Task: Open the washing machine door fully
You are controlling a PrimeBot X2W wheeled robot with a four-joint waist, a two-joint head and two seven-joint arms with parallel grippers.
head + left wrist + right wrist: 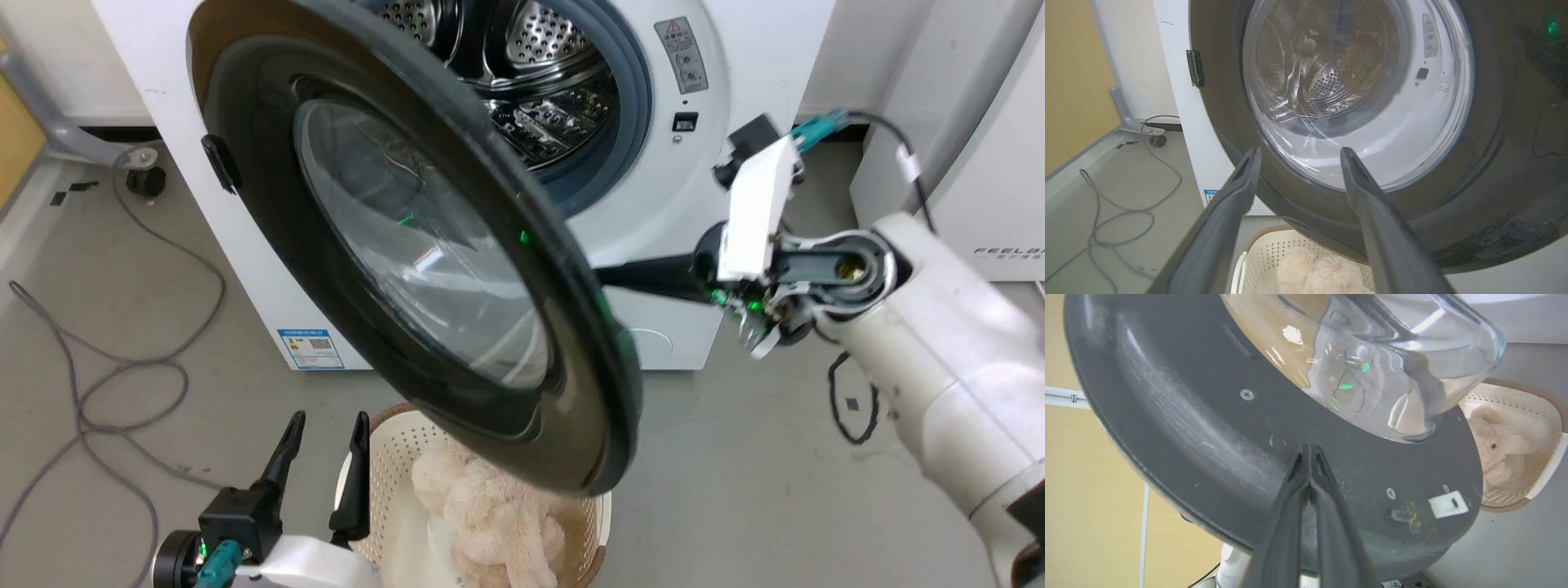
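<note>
We find the washing machine door (pixel 416 245) partly open, swung off the washing machine (pixel 759 65). The right tool (pixel 1309 451), fingers together, bears on its inner face; the left tool (pixel 322 425) gapes, idle. We advise a steady outward push near the rim.

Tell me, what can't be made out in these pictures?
- Head view: the washing machine door hides the fingertips of the right gripper.
- Head view: the print on the blue label is too small to read.
- Head view: the door and the bottom edge cut off the basket and the fluffy thing in it.
</note>
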